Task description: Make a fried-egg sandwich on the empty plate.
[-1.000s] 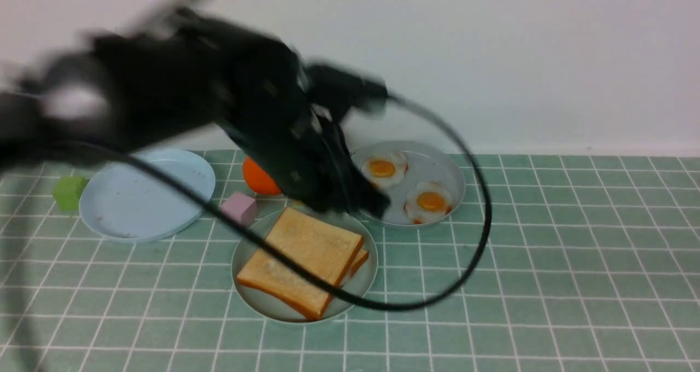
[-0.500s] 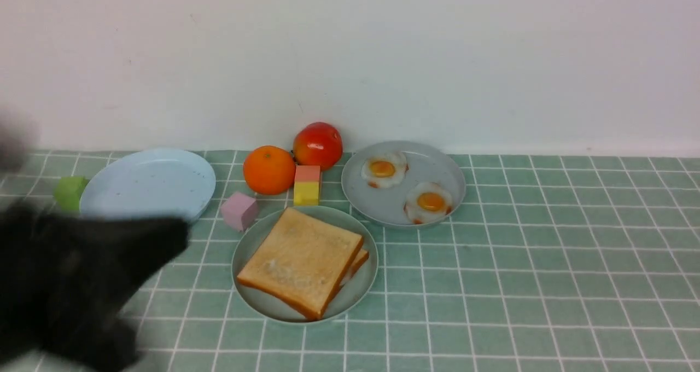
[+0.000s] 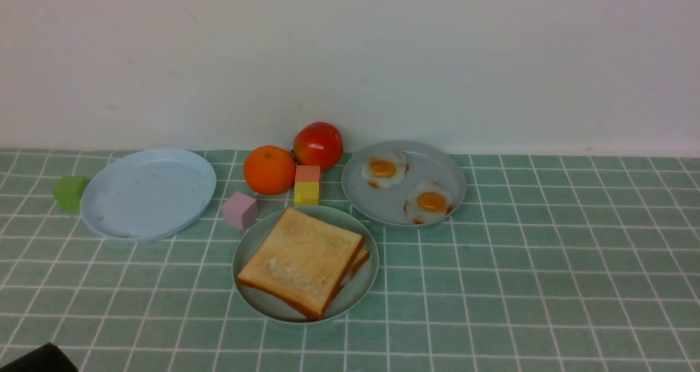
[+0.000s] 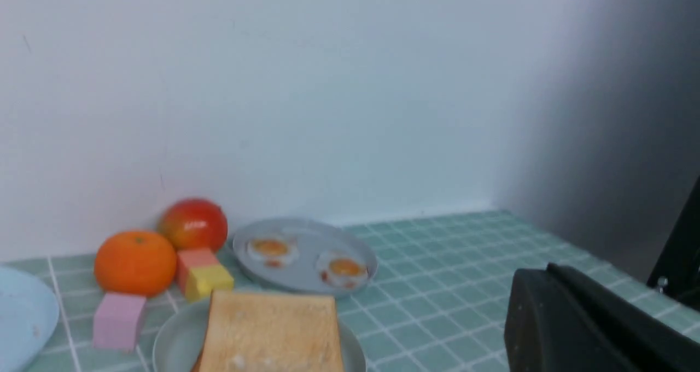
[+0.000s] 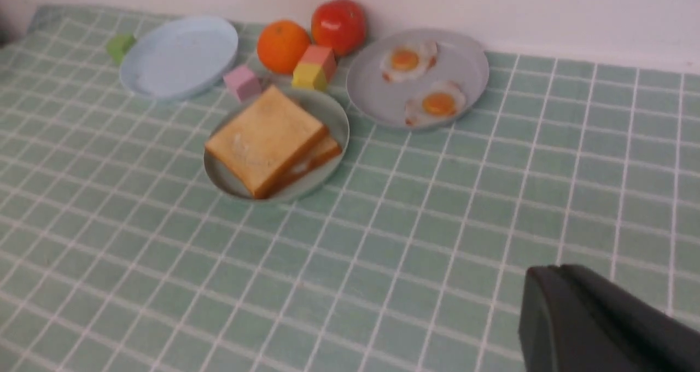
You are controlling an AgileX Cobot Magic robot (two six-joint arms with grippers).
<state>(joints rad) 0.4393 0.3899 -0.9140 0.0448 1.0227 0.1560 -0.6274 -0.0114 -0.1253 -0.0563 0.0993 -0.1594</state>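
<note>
Two toast slices lie stacked on the pale mint-green plate (image 3: 362, 294) near the table's middle: a top slice (image 3: 303, 260) and a lower slice (image 3: 360, 261) peeking out at its right. In the right wrist view a strip of white (image 5: 299, 167) shows between them. Two more fried eggs (image 3: 384, 169) (image 3: 431, 202) rest on the grey plate (image 3: 437, 161) behind. My left gripper (image 4: 547, 273) is shut and empty, off to the side of the plates. The right gripper (image 5: 547, 273) is also shut and empty, well back from the plate. Only a black corner of an arm (image 3: 38, 360) shows in the front view.
An empty light-blue plate (image 3: 147, 194) lies at the left with a green cube (image 3: 70, 191) beside it. An orange (image 3: 269, 169), a red fruit (image 3: 318, 145), a pink cube (image 3: 239, 210) and a pink-and-yellow block (image 3: 307, 185) crowd behind the toast plate. A wall bounds the far edge.
The black arm that hung over the plates has swept down to the lower left and almost left the front view. The toast and eggs have not shifted.
</note>
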